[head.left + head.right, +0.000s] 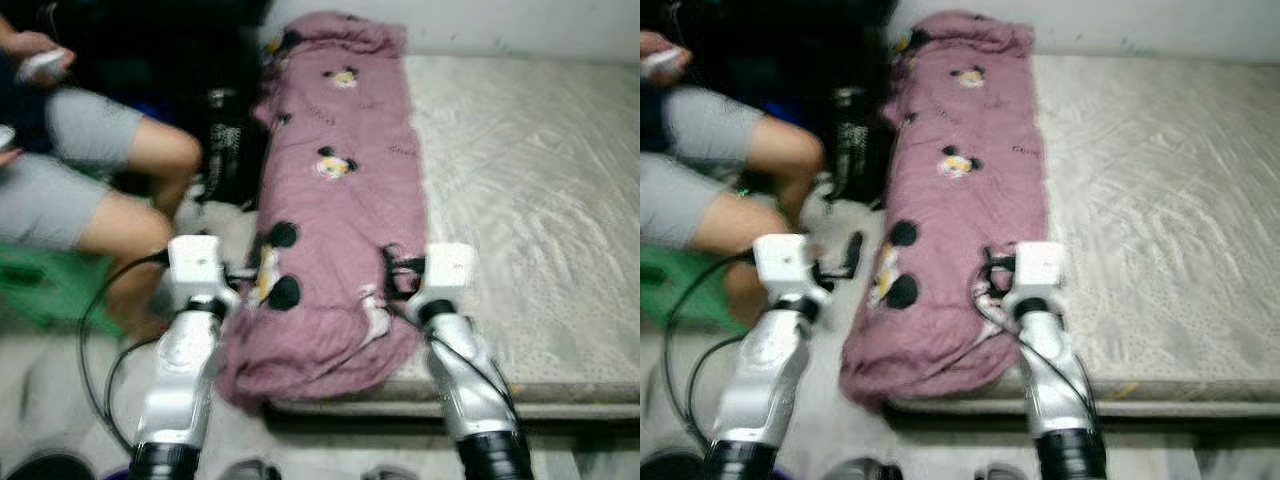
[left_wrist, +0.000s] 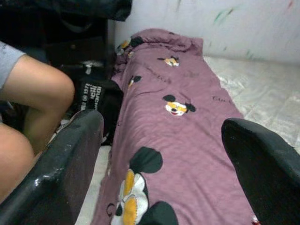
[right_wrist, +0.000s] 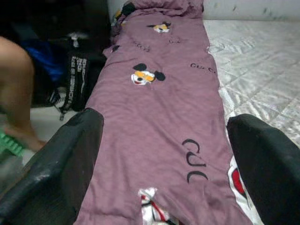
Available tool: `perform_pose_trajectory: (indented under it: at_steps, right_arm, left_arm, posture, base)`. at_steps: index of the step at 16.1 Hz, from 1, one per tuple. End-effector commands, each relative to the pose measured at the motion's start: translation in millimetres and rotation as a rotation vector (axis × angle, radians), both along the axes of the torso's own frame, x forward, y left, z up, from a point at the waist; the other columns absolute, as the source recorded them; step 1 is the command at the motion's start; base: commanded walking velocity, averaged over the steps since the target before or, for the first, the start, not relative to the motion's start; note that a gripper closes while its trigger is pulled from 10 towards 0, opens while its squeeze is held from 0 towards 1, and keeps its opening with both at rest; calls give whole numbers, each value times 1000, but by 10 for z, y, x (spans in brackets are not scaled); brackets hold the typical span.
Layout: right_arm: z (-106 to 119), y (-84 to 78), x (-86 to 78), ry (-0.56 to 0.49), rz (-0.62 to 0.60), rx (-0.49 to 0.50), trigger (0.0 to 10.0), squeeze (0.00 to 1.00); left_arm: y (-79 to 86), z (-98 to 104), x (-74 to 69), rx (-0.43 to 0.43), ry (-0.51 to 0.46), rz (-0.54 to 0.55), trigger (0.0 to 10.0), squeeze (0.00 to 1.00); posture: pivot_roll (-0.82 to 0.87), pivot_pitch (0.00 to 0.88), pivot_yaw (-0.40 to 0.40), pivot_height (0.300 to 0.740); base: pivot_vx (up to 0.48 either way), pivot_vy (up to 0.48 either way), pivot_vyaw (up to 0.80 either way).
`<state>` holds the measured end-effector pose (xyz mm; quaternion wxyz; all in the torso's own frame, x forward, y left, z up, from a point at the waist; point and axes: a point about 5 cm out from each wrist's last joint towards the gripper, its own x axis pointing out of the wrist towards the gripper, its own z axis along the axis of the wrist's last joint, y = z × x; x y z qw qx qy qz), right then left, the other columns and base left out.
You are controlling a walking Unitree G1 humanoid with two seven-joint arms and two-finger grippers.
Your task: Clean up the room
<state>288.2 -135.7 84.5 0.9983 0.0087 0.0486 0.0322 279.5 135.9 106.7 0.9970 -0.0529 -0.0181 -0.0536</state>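
Grey quilted fabric covered the mattress (image 1: 520,200), the largest thing in front of the robot, lying low near the floor and stretching away ahead of and beyond the right gripper (image 3: 164,154). Along its edge on the left-gripper side lay the pink blanket (image 1: 340,180), folded into a long band printed with cartoon mice; its near end bunched up and spilled over the mattress corner between the two sets of jaws, and its far end reached the wall.

Both sets of jaws stood released and wide apart. The left gripper (image 2: 164,154) hung over the near end of the band on its outer side, the right gripper over its inner side by the bare mattress.

By the look of it, the blanket would be soft, limp and light for its bulk. It would likely sag and unfold if lifted at a single point, so the thick bunched near end, or a pinch through several layers at each side of the band, seemed the safest hold; the cloth looked neither slippery nor fragile.

Beyond the left gripper sat a person (image 1: 90,190) in grey shorts, knees close to the blanket. A black bag (image 1: 228,150) stood between that person and the bed.
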Motion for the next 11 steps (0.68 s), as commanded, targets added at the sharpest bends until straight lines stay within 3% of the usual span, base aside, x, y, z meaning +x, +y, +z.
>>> perform_pose_trajectory:
  at_steps: [1,6,7,8,11]
  right_arm:
    - [9,-104,-5,-4,-42,-13,10000,0]
    - [14,-115,-1,-8,-49,-12,10000,0]
    - [12,-120,-1,-6,-55,-12,10000,0]
    - [8,-130,0,-2,-62,-9,10000,0]
    - [15,-131,29,-5,-66,-8,10000,0]
  left_arm:
    - [-81,17,-7,-10,-7,-29,10000,0]
    - [-22,2,5,10,1,-4,10000,0]
    - [-8,24,1,66,-13,-11,10000,0]
    - [7,56,-8,162,-32,0,10000,0]
    - [58,80,-73,116,-48,-92,10000,0]
  posture:
    - [1,46,9,740]
    - [0,46,9,740]
    - [0,46,9,740]
    - [4,45,8,740]
    - [15,48,9,740]
  base:
    - [341,0,0]
    - [0,0,0]
    - [0,0,0]
    - [0,0,-800]
    - [0,0,-800]
